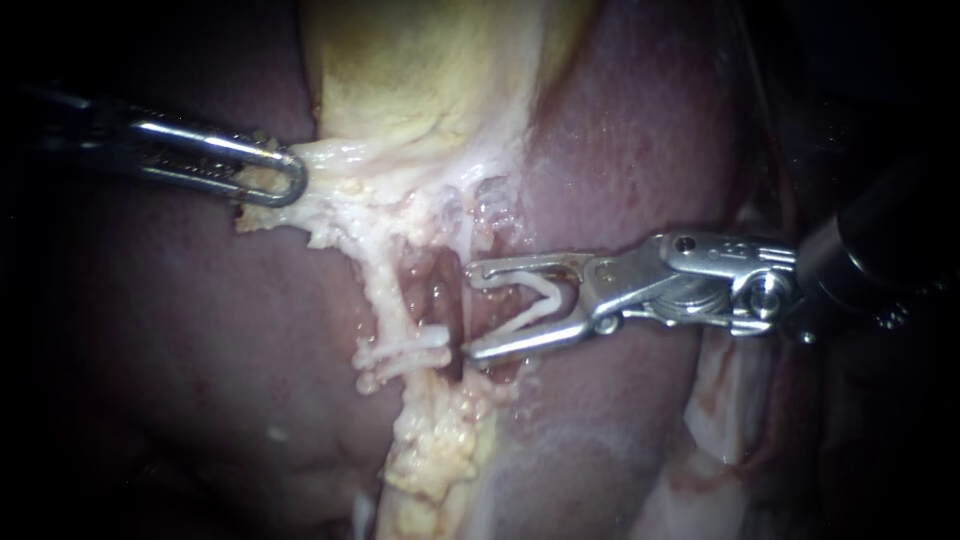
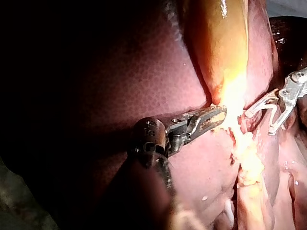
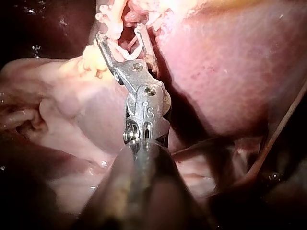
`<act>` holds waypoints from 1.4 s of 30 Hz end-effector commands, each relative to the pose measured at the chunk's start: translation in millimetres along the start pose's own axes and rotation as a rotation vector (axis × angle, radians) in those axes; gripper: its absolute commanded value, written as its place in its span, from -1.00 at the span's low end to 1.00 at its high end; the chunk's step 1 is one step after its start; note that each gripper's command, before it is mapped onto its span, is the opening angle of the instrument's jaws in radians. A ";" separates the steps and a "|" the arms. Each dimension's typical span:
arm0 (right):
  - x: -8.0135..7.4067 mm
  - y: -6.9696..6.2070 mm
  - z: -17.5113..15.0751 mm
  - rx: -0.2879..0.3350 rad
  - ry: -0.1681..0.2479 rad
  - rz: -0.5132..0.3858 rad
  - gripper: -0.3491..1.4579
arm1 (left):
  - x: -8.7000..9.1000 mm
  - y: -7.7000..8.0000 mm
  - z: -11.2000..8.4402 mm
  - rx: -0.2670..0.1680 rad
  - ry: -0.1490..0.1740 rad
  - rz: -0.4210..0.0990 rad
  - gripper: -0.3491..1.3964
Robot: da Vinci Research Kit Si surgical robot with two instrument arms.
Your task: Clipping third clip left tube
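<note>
Your left instrument (image 1: pixel 288 178) pinches pale tissue (image 1: pixel 325 205) under the gallbladder (image 1: pixel 420 70). Your right instrument (image 1: pixel 467 310) carries an open white clip (image 1: pixel 535 300) between its spread jaws, tips just beside the left tube (image 1: pixel 385 300).

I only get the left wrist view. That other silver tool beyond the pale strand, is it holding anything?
Observer: Yes. The endoscope view shows the right instrument carrying a white loaded clip between its wide-apart jaws.
Operator: Is any clip on the tube yet?
Observer: Yes, a white fitted clip crosses the tube.
Operator: Is the tool round the tube?
Observer: Not yet; in the endoscope view its jaw tips sit beside it.
</note>
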 end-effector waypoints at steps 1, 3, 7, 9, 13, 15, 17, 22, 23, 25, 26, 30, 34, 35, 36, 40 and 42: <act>0.0 -0.1 0.1 0.003 0.003 0.000 -0.06 | 0.0 0.0 0.0 0.000 0.000 0.000 -1.00; 0.1 -0.3 0.2 0.003 0.003 0.000 -0.06 | 0.0 0.0 0.0 0.000 0.000 0.000 -1.00; 0.2 -0.5 0.3 0.015 0.011 0.000 -0.06 | 0.0 0.0 0.0 0.000 0.000 0.000 -1.00; 0.3 -0.7 0.4 0.023 0.010 0.000 -0.06 | 0.0 0.0 0.0 0.000 0.000 0.000 -1.00; 0.4 -1.0 0.5 0.031 0.012 -0.007 -0.06 | 0.0 0.0 0.0 0.000 0.000 0.000 -1.00; 0.4 -1.0 0.6 0.034 0.014 -0.001 -0.07 | 0.0 0.0 0.0 0.000 0.000 0.000 -1.00; 0.3 -1.0 0.8 0.037 0.017 0.004 -0.07 | 0.0 0.0 0.0 0.000 0.000 0.000 -1.00; -0.2 -0.6 1.5 0.037 0.016 0.007 -0.07 | 0.0 0.0 0.0 0.000 0.000 0.000 -1.00; -0.3 -0.5 1.6 0.036 0.015 0.006 -0.07 | 0.0 0.0 0.0 0.000 0.000 0.000 -1.00; -0.7 -0.1 1.7 0.034 0.015 0.010 -0.06 | 0.0 0.0 0.0 0.000 0.000 0.000 -1.00; -0.9 0.1 1.7 0.033 0.015 0.009 -0.06 | 0.0 0.0 0.0 0.000 0.000 0.000 -1.00; -2.1 1.1 1.9 0.029 0.013 0.010 -0.06 | 0.0 0.0 0.0 0.000 0.000 0.000 -1.00; -3.1 2.4 2.0 0.026 0.011 0.017 -0.06 | 0.0 0.0 0.0 0.000 0.000 0.000 -1.00; -3.3 2.6 2.0 0.026 0.011 0.017 -0.06 | 0.0 0.0 0.0 0.000 0.000 0.000 -1.00; -3.4 2.9 2.0 0.025 0.011 0.017 -0.06 | 0.0 0.0 0.0 0.000 0.000 0.000 -1.00; -3.6 3.7 1.8 0.026 0.023 0.022 -0.06 | 0.0 0.1 0.0 0.000 0.000 0.000 -1.00; -3.6 3.9 1.8 0.034 0.034 0.028 -0.06 | 0.0 0.1 0.0 0.000 0.000 0.000 -1.00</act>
